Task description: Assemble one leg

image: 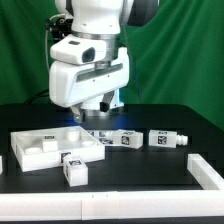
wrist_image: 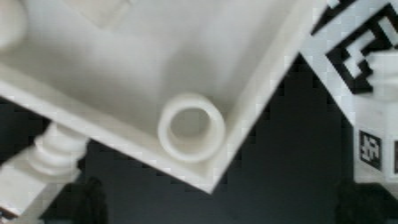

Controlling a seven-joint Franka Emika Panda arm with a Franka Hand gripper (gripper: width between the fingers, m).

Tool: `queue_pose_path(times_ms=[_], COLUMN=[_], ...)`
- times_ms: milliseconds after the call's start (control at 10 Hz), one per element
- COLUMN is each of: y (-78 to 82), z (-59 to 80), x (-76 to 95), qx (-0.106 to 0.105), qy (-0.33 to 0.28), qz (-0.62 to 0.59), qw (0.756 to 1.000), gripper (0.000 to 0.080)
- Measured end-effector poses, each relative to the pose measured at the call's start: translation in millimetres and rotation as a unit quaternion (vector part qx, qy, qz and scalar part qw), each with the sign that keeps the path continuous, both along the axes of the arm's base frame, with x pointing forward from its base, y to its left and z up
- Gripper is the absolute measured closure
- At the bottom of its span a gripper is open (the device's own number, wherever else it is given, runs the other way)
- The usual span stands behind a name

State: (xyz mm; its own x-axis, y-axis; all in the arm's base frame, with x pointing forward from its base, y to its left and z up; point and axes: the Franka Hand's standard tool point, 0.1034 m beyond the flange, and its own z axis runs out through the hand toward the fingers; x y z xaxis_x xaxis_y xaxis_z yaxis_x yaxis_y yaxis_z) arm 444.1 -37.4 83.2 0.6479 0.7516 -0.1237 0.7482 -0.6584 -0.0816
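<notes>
One leg [image: 72, 168] by the white panel [image: 40, 146], two more nearby, gripper [image: 98, 116] low above, jaws open

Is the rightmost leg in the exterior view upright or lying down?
Lying down: the leg rests lengthwise on the table, its narrow peg end toward the exterior view's right.

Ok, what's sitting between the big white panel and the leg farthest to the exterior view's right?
Another leg lies there on the black table, as the exterior view shows.
</notes>
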Motion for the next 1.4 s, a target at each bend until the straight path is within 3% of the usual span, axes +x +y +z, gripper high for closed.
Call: queue_pose_path(times_ms=[200,500,600,700,1100,1400], y=[-5.7,-87.0,-109.5,-121.7,-122.2,-147.4], z=[-1.0,-0.4,-6.3,-13.0,-15.4,-37.1], x=[-0.9,-8.1,-14.5,-19.4,-18.8,-22.3], qx=[0.0,-0.005,-0.003,-0.001,-0.002,-0.012], qy=[0.001,-0.005,-0.003,0.011,0.012,0.014], qz=[-0.001,-0.028,-0.027,-0.035,-0.037,-0.115], qw=[1.0,1.0,1.0,0.999,0.999,0.993], gripper=[0.0151,0.0151,0.0151,0.0151,0.0151,0.0151])
